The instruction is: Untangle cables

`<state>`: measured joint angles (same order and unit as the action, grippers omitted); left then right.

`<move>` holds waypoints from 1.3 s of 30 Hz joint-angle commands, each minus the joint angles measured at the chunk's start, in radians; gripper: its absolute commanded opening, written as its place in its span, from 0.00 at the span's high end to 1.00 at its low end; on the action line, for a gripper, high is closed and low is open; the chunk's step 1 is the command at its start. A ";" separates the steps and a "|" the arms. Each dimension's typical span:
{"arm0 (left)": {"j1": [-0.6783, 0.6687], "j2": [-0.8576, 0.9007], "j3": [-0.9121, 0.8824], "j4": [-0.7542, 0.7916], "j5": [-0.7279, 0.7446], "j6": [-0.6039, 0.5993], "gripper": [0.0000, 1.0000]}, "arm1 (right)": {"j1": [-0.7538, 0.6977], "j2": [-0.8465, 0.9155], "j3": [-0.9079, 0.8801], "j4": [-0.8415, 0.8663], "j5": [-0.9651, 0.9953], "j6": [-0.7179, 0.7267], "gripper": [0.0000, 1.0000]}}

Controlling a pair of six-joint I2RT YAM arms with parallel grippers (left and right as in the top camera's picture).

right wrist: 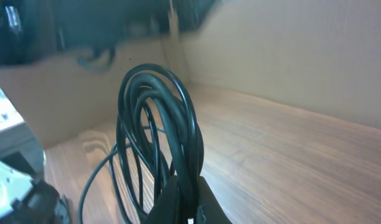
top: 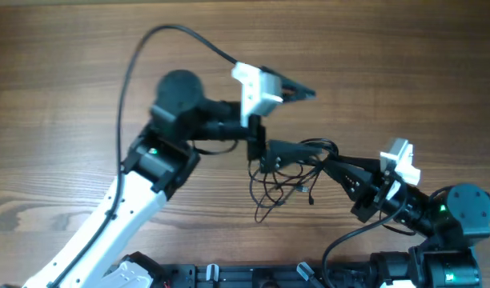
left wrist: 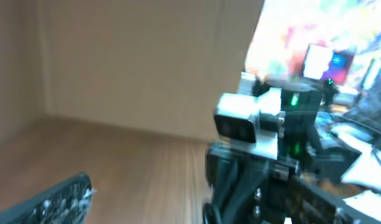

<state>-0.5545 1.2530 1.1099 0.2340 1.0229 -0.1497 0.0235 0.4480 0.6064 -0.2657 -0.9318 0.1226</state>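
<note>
The cables point(top: 279, 189) are thin black cords hanging in a loose tangle at mid table, between the two arms. My right gripper point(top: 323, 160) reaches in from the right. In the right wrist view it point(right wrist: 185, 200) is shut on a bundle of cable loops point(right wrist: 158, 112) that stand up out of its jaws. My left gripper point(top: 265, 152) hovers at the top of the tangle, pointing sideways. The blurred left wrist view shows one of its fingers point(left wrist: 56, 202) far out at the lower left with nothing against it, so it is open. The right arm's wrist point(left wrist: 246, 121) fills that view's right side.
The wooden table point(top: 405, 72) runs all round the tangle. A thick black arm cable point(top: 131, 72) arcs over the back left. A black rail point(top: 229, 276) lies along the front edge. A cardboard wall point(right wrist: 302, 56) stands behind the table in both wrist views.
</note>
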 commanded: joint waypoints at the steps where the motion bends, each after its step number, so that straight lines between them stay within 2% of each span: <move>1: 0.017 -0.049 0.007 0.042 0.017 -0.083 0.00 | 0.002 0.002 0.007 -0.038 -0.060 -0.189 0.95; 5: 0.005 -0.036 0.007 -0.023 0.019 -0.083 0.00 | 0.002 0.002 0.007 -0.111 -0.065 -0.281 0.95; 11: -0.054 0.018 0.007 -0.182 0.013 -0.006 0.00 | 0.002 0.002 0.007 -0.141 -0.115 -0.280 0.96; 14: -0.070 0.058 0.007 -0.219 -0.002 -0.007 0.02 | 0.002 0.002 0.007 -0.162 -0.117 -0.281 0.96; 16: -0.070 0.078 0.007 -0.233 -0.003 -0.007 0.09 | 0.002 0.002 0.007 -0.184 -0.118 -0.281 0.95; 19: -0.071 0.100 0.007 -0.251 -0.003 -0.007 0.28 | 0.002 0.002 0.007 -0.216 -0.118 -0.281 0.96; 20: -0.072 0.108 0.007 -0.255 -0.002 -0.008 0.40 | 0.002 0.002 0.007 -0.219 -0.118 -0.281 0.96; 21: -0.072 0.114 0.007 -0.260 -0.002 -0.008 0.48 | 0.002 0.002 0.007 -0.219 -0.118 -0.281 0.95; 24: -0.072 0.120 0.007 -0.292 -0.003 -0.007 0.62 | 0.002 0.002 0.007 -0.217 -0.117 -0.281 0.95; 28: -0.072 0.120 0.007 -0.326 -0.002 -0.008 0.61 | 0.002 0.002 0.007 -0.200 -0.110 -0.281 0.92; 31: -0.072 0.120 0.007 -0.325 0.032 -0.015 0.50 | 0.002 0.002 0.007 -0.204 -0.042 -0.280 0.89; 33: -0.072 0.120 0.007 -0.325 0.076 -0.015 0.47 | 0.002 0.002 0.007 -0.203 -0.009 -0.280 0.85; 36: -0.090 0.120 0.007 -0.326 0.133 -0.014 0.49 | 0.002 0.002 0.007 -0.198 0.004 -0.280 0.82; 39: -0.123 0.120 0.007 -0.333 0.128 0.050 0.58 | 0.002 0.002 0.007 -0.191 0.006 -0.280 0.87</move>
<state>-0.6437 1.3647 1.1118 -0.0914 1.1049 -0.1665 0.0235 0.4480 0.6064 -0.4660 -0.9478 -0.1474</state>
